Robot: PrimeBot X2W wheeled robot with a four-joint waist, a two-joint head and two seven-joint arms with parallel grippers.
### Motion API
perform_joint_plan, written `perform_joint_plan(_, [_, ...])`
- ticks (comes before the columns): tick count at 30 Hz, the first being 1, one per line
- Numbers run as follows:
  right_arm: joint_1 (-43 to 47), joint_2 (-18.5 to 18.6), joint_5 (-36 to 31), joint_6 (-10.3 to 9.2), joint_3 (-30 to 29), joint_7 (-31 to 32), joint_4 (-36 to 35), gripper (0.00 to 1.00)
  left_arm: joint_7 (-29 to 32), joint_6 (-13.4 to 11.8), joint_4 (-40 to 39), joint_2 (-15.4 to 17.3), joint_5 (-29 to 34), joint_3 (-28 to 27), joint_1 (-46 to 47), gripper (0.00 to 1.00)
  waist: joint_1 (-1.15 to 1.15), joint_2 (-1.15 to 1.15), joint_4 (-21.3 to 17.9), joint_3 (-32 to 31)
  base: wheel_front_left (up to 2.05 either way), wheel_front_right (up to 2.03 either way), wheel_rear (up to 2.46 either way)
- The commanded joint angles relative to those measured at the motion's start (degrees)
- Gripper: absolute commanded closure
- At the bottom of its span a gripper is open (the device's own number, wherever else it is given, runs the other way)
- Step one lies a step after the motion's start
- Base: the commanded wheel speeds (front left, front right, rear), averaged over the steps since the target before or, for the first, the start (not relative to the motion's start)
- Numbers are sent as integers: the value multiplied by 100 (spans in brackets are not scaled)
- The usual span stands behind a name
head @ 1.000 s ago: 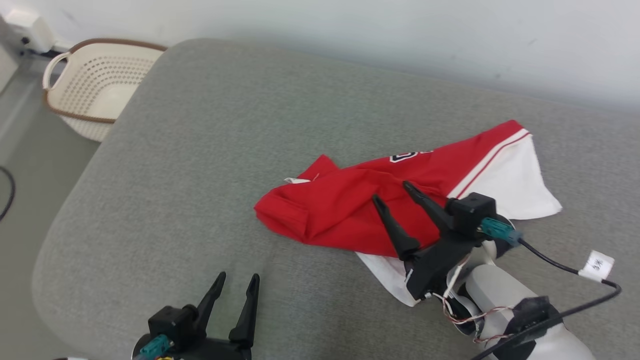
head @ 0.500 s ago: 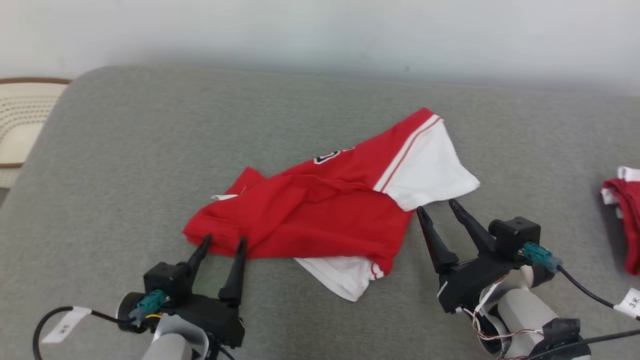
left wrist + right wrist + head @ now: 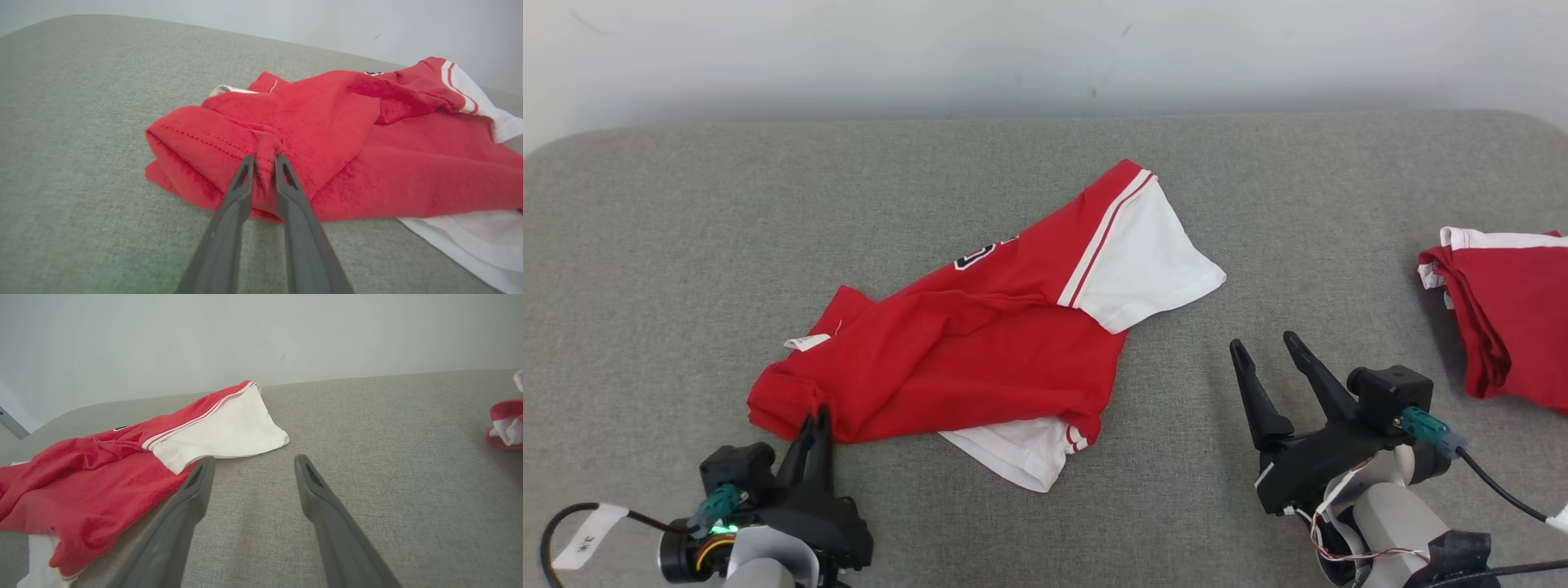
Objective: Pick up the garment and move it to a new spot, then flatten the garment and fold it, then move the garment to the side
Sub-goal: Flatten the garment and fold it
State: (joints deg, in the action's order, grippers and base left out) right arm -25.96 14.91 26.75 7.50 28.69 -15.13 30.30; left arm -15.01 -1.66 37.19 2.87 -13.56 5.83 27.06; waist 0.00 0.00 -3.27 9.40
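Two pincers frame the garment (image 3: pixel 980 351), a red shirt with white sleeves that lies crumpled in the middle of the grey cushion (image 3: pixel 768 204). Half a second ago the left pincer (image 3: pixel 817 418) stood with its fingers spread at the shirt's near-left edge; now they have drawn together on a pinched ridge of red cloth at that hem. The right pincer (image 3: pixel 1264 341) was over the shirt a second ago. It now sits off the cloth to the right, near the camera, and its fingers are spread wide with nothing between them, as before. The head camera has also swung right, so the basket seen earlier is out of frame and a second red and white garment (image 3: pixel 1511 318) has come in at the far right edge.

The left wrist view shows the grip up close: the stitched hem bunches between the two dark fingertips. From the head, those fingers merge into one dark shape. The right wrist view shows bare grey fabric between its fingers, with one white sleeve (image 3: pixel 229 433) just beyond the left fingertip.
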Motion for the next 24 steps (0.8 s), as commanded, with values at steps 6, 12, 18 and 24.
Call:
perform_joint_plan(6, [158,-33,-63,-2,-220,0,-37,0,-24,-83,-189,8,33,-435,-218,100,0,0,147,-112,0,0,0])
perform_joint_plan(12, [312,-67,-78,-2,-496,0,-60,0,-24,-187,-905,4,-273,-647,-752,100,0,0,463,-219,0,0,0])
perform_joint_plan(18, [388,-138,-132,-2,-570,0,-49,0,-24,-271,-574,7,-718,-307,-1176,0,0,0,653,-224,0,0,0])
perform_joint_plan(24, [294,-139,-121,-2,-553,0,-66,0,-24,-371,-895,5,-631,-411,-1028,0,0,0,683,-178,0,0,0])
